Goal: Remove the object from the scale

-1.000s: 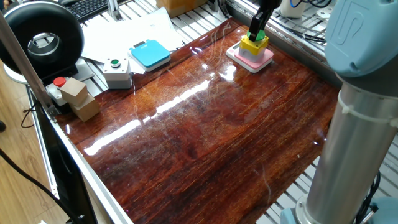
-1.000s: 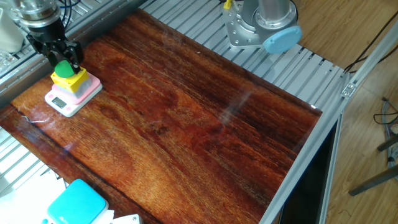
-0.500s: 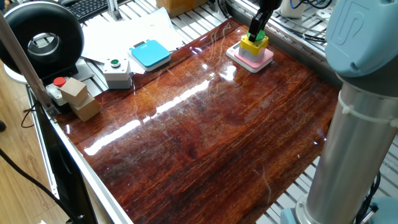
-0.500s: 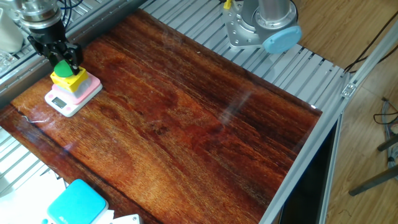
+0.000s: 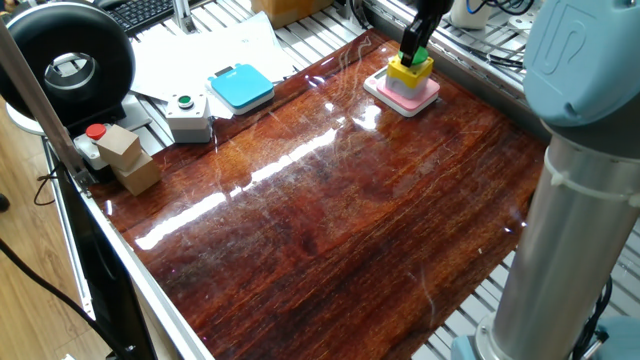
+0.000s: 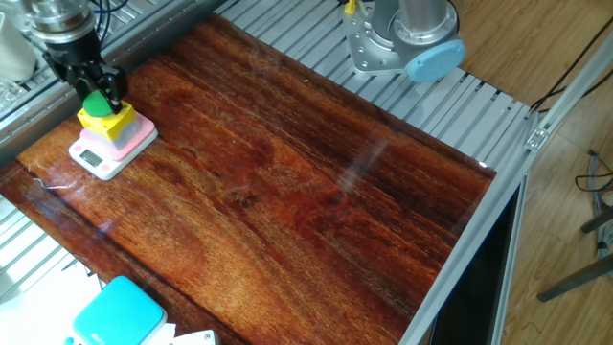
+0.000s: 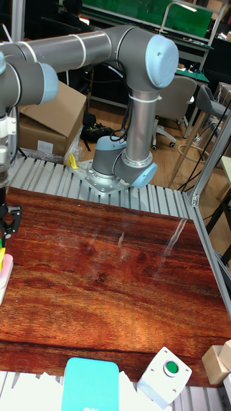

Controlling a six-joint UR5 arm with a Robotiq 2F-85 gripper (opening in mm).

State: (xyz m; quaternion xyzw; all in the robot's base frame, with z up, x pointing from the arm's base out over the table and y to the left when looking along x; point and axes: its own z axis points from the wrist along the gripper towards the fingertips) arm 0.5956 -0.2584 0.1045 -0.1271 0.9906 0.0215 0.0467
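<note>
The object (image 5: 410,68), a yellow box with a green dome on top, stands on the pink scale (image 5: 403,96) at the far right corner of the wooden table. My gripper (image 5: 414,47) comes down from above, its black fingers shut on either side of the green dome. From the other side, the object (image 6: 105,116) and scale (image 6: 108,147) sit at the far left, with the gripper (image 6: 95,90) over them. The tall view cuts them off at its left edge: only the gripper (image 7: 5,221) and strips of the object and scale (image 7: 3,277) show.
A light-blue pad (image 5: 241,87), a grey box with a green button (image 5: 187,115), a red-button box (image 5: 94,140) and cardboard blocks (image 5: 128,158) line the table's left end. The arm's column (image 5: 575,190) stands close at the right. Aluminium rails edge the table.
The gripper has closed further over the scale; nothing else has moved.
</note>
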